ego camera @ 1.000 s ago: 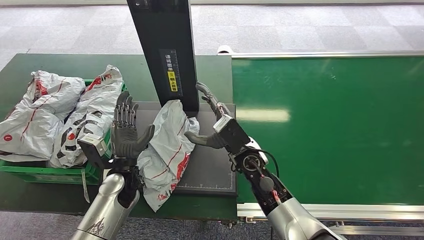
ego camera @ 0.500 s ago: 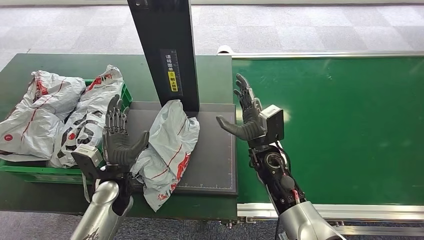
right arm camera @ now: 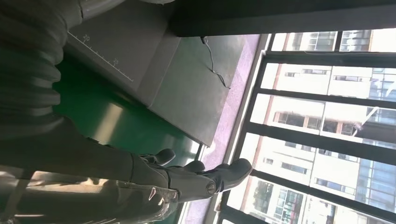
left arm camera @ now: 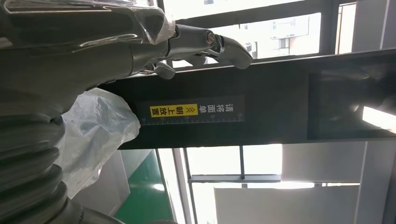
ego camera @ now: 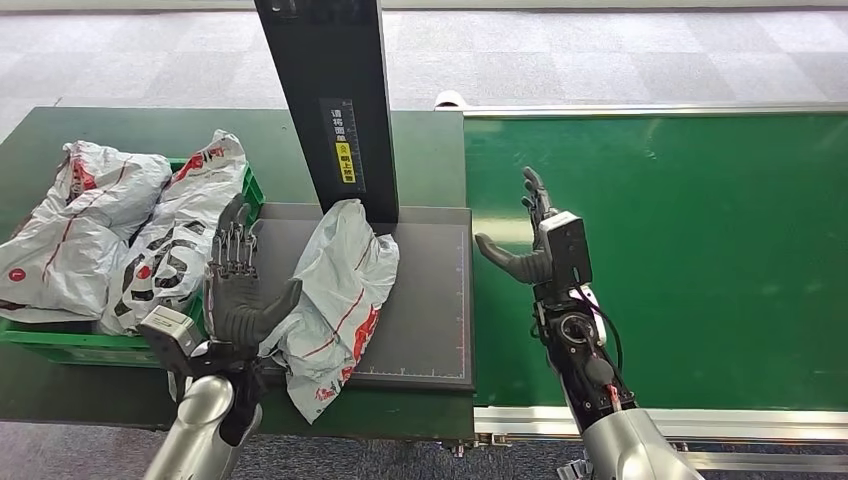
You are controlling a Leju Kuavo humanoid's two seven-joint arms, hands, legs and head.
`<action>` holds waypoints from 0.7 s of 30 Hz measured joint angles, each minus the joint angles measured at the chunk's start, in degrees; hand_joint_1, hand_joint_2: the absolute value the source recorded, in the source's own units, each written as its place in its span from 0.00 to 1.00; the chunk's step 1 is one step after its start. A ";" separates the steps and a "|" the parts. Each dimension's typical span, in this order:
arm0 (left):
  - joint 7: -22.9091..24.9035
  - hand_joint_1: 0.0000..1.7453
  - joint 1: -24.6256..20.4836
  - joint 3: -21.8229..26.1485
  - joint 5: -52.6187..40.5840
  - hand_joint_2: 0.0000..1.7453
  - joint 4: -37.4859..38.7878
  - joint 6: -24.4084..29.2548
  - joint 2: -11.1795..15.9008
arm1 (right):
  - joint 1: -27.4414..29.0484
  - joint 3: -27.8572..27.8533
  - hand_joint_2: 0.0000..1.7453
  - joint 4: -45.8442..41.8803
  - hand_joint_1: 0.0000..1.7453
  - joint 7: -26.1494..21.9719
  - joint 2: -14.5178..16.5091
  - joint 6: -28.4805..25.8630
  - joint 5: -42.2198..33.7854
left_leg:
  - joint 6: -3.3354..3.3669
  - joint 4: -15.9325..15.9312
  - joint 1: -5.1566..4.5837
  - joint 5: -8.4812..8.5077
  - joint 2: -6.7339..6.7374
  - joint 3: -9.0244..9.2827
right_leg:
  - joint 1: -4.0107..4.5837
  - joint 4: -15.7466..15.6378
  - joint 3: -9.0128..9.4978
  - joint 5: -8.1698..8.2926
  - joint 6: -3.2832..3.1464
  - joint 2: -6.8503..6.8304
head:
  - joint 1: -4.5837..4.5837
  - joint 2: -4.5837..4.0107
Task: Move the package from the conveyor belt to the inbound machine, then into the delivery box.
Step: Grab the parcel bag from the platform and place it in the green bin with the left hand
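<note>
The green conveyor belt [ego camera: 680, 250] fills the 3 o'clock half of the head view. Beside it stands the inbound machine [ego camera: 420, 300], a dark flat platform under a black upright column [ego camera: 330, 100]. At 9 o'clock the green delivery box [ego camera: 60, 340] holds two white packages [ego camera: 110, 225], piled above its rim. The task's package [ego camera: 335, 300], a white bag with red print, lies on the platform at the column's foot, its lower end hanging over the near edge. The left hand [ego camera: 240, 290] stands open, fingers up and apart, just beside the package at its 9 o'clock side. The right hand [ego camera: 525, 245] is open and empty above the belt's edge. Since half a second ago it has drawn away from the platform toward 3 o'clock; the left hand has moved only slightly.
</note>
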 joint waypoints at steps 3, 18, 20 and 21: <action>0.02 0.00 0.14 0.00 -0.08 1.00 -0.20 -0.01 -0.03 | -0.35 -0.18 1.00 1.12 0.00 0.03 -0.01 0.00 0.14 | 0.00 0.00 0.00 0.00 0.00 0.00 | 0.00 0.00 0.00 0.00 0.00 0.00 | 0.01 0.01; 3.23 0.00 0.06 -3.96 -29.40 1.00 -0.76 1.98 1.40 | -3.04 -0.07 1.00 7.23 0.00 4.45 0.49 5.62 3.95 | 0.00 0.00 -0.01 0.00 0.00 0.00 | 0.00 0.00 0.00 0.00 0.00 0.00 | 0.00 0.00; 6.06 0.00 -0.18 -5.34 -34.41 1.00 -0.32 0.69 1.81 | -3.49 -0.05 1.00 7.81 0.00 4.55 0.55 6.06 4.38 | 0.00 0.01 -0.01 0.00 0.00 0.00 | -0.01 0.00 0.00 0.00 0.00 0.00 | 0.00 0.00; 7.82 0.00 -0.38 -5.83 -37.21 1.00 0.30 0.33 2.01 | -3.63 -0.05 1.00 8.02 0.00 4.57 0.55 6.25 4.64 | 0.00 0.01 -0.01 0.00 0.00 0.00 | -0.01 0.00 0.00 0.00 0.00 0.00 | 0.00 0.00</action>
